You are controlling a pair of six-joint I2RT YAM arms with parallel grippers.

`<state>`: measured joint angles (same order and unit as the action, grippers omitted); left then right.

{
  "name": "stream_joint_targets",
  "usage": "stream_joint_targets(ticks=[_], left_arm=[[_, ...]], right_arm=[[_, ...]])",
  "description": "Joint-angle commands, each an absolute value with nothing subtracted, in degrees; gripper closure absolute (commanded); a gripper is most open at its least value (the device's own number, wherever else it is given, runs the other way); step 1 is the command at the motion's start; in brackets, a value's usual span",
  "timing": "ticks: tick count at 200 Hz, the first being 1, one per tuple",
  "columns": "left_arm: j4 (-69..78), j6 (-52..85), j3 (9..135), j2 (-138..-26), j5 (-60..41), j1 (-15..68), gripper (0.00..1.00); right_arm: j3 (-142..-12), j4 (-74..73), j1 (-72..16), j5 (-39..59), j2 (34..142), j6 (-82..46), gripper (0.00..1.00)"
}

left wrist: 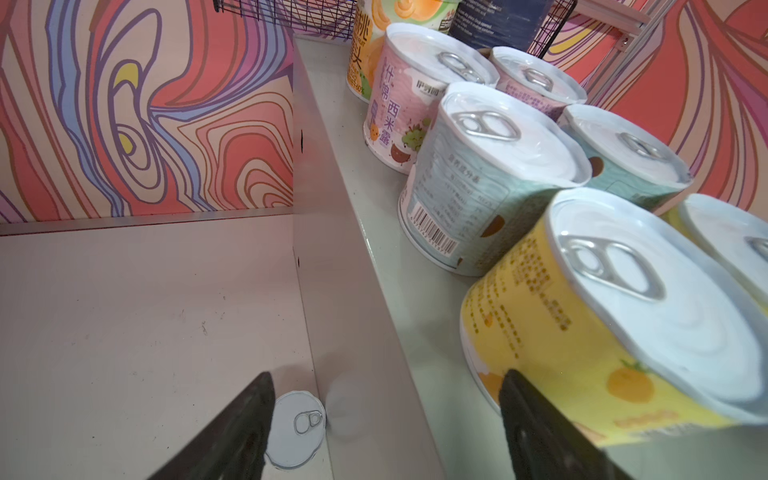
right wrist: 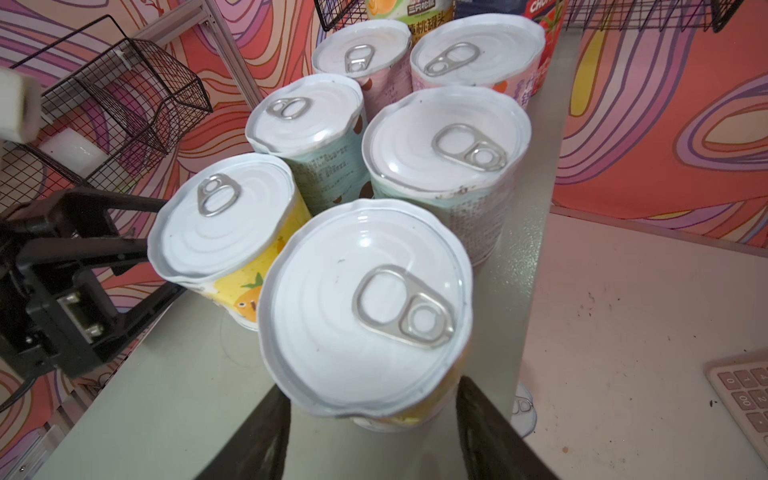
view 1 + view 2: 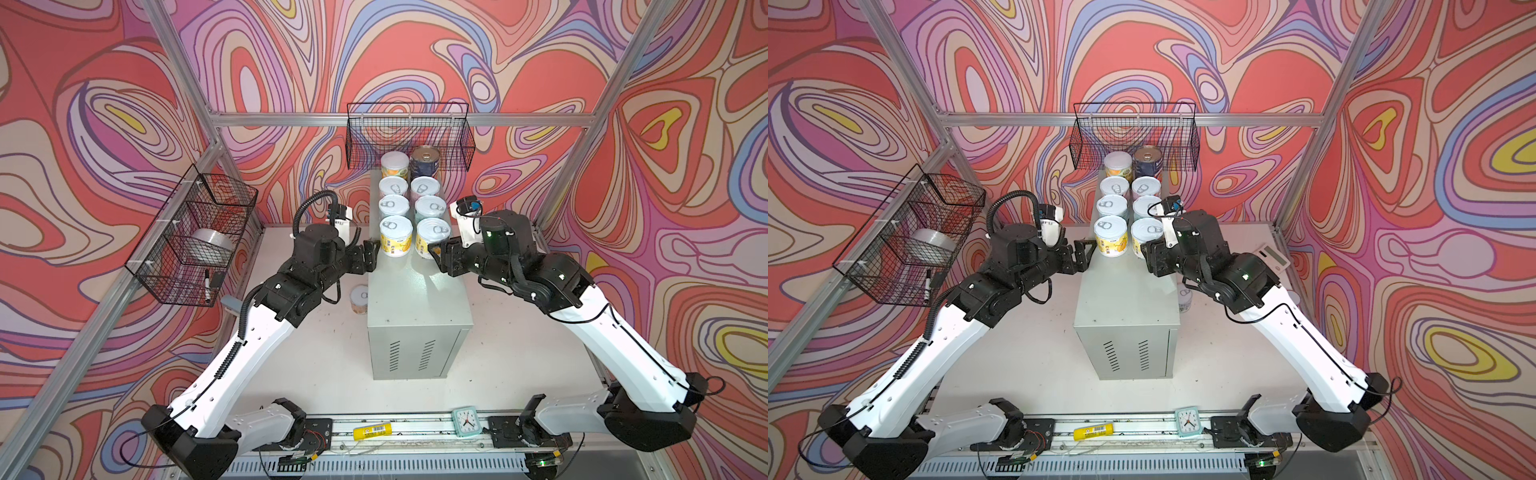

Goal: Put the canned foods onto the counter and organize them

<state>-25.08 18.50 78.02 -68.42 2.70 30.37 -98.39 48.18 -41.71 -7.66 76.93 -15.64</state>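
Top views: both show a tall grey desk (image 3: 415,303) standing on the white desk (image 3: 328,374), with the left arm (image 3: 253,355) and the right arm (image 3: 623,338) reaching in from either side.
Cans on the tall grey desk: eight, upright, in two close rows of four at its far end.
Far pair: white-lidded can (image 3: 395,163), navy can (image 3: 424,163), right below the back wire basket (image 3: 409,133).
Second pair: left pink can (image 3: 393,187), right pink can (image 3: 425,185).
Third pair: left blue-green can (image 3: 394,206), right blue-green can (image 3: 431,208).
Front pair: left yellow can (image 3: 396,237), right yellow can (image 3: 433,239).
Loose cans: left loose can (image 3: 359,299) and right loose can (image 3: 1185,299), each upright on the white desk just beside a flank of the tall grey desk.
Left jaws: spread wide, nothing between them, at the tall grey desk's left edge just beside the left yellow can.
Right jaws: one finger (image 2: 253,440) on each side of the right yellow can, under its lid rim; whether they press it cannot be told.
Side wire basket (image 3: 191,232): tape roll (image 3: 212,246), marker (image 3: 206,284).
Front rail (image 3: 419,428): yellow tube (image 3: 373,431), small clock (image 3: 465,420).
Far right of the white desk: calculator (image 3: 1273,255).
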Motion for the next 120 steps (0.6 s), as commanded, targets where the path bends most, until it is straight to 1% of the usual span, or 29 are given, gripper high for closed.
stream_joint_targets(ticks=[1,22,50,76,85,96,120], left_arm=[[-26.2,16.1,79.8,-66.4,6.6,30.6,0.10],[-27.6,14.7,79.5,-63.9,11.1,30.6,0.06],[-29.4,14.6,77.4,-59.2,16.1,30.6,0.03],[-29.7,16.2,72.1,-53.6,20.6,30.2,0.02],[-29.9,16.9,70.3,-52.3,21.3,29.7,0.01],[-30.6,17.9,68.6,-51.6,20.9,28.3,0.01],[-31.4,21.7,64.5,-51.3,14.5,21.9,0.01]], right_arm=[[-101.2,48.1,-41.9,-7.4,75.0,-14.6,0.34],[-102.4,48.9,-41.9,-10.6,73.6,-13.2,0.33],[-100.9,49.6,-41.6,-13.9,71.1,-12.1,0.23],[-98.0,49.9,-39.7,-15.9,68.4,-12.7,0.19],[-96.7,49.9,-37.9,-15.9,67.6,-13.0,0.18],[-95.1,49.9,-34.1,-13.3,67.0,-13.6,0.16],[-90.3,48.6,-23.7,-5.1,66.1,-15.2,0.16]])
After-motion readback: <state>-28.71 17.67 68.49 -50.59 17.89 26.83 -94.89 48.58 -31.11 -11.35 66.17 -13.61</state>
